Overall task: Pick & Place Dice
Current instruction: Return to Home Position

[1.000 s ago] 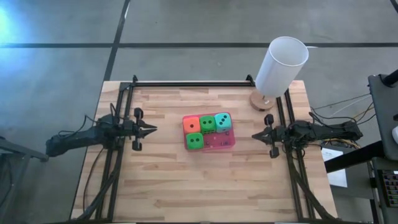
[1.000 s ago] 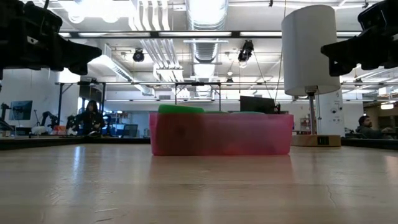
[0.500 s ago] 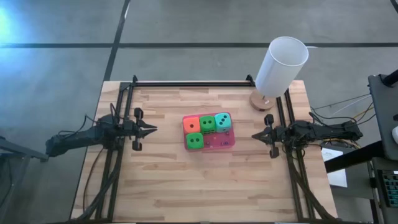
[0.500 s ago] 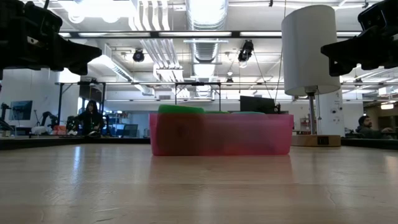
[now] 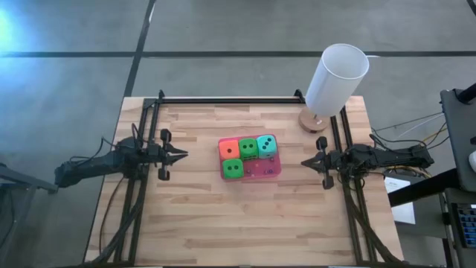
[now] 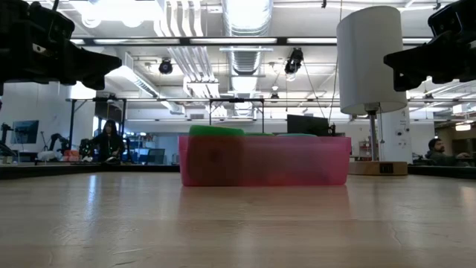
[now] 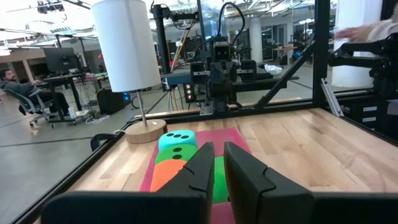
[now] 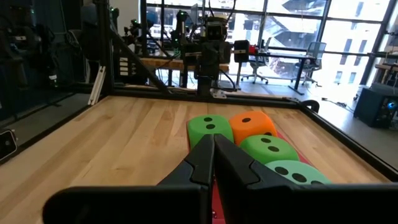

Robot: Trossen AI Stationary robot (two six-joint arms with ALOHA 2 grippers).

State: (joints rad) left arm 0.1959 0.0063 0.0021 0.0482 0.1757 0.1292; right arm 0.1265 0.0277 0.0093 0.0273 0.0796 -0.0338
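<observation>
The left hand (image 5: 181, 155) hangs over the left side of the tabletop (image 5: 193, 216), its fingers nearly together and holding nothing. To its right, near the middle, the four dice sit in the pink bin (image 5: 268, 170): the orange die (image 5: 228, 148), a green die (image 5: 248, 147) and the teal die (image 5: 265, 144) in a row, a second green die (image 5: 233, 168) in front. Farther right, the right hand (image 5: 307, 161) points at them, closed and empty. Both hands stay well apart from the dice.

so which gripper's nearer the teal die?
Right. The right gripper waits a short way off the teal die, which sits in the bin's right end; the left gripper is farther, beyond the orange die.
</observation>
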